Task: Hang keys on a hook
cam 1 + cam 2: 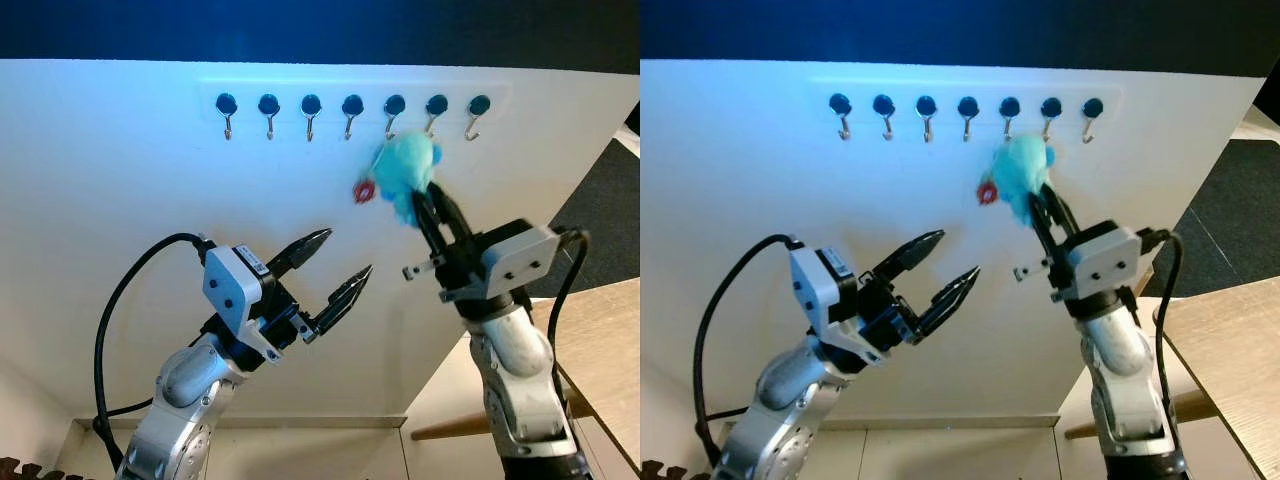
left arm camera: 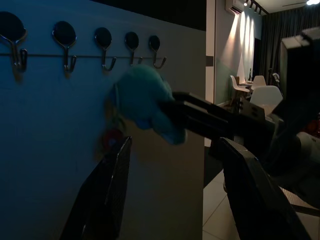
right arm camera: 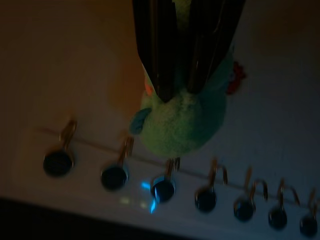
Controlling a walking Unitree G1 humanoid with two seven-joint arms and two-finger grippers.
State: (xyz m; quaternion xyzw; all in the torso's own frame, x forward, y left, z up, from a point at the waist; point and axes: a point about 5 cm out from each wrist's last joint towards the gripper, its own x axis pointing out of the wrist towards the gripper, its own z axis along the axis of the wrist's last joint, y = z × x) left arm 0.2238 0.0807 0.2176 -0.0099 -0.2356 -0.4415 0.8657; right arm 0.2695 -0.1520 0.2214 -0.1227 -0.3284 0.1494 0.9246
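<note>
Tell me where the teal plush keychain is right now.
In the left eye view, the teal plush keychain is up against the white board, clamped in the right gripper, just below the fifth hook from the left.

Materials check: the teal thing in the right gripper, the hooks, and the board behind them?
Teal keychain toy: looks like soft plush, with a fuzzy matte surface and a blurred outline. The right gripper has its jaws closed on it.
Hooks: probably metal, thin shiny bent wire under dark round caps. The cap material is unclear.
Board: smooth matte white panel, painted or laminated; I can't tell which.
</note>
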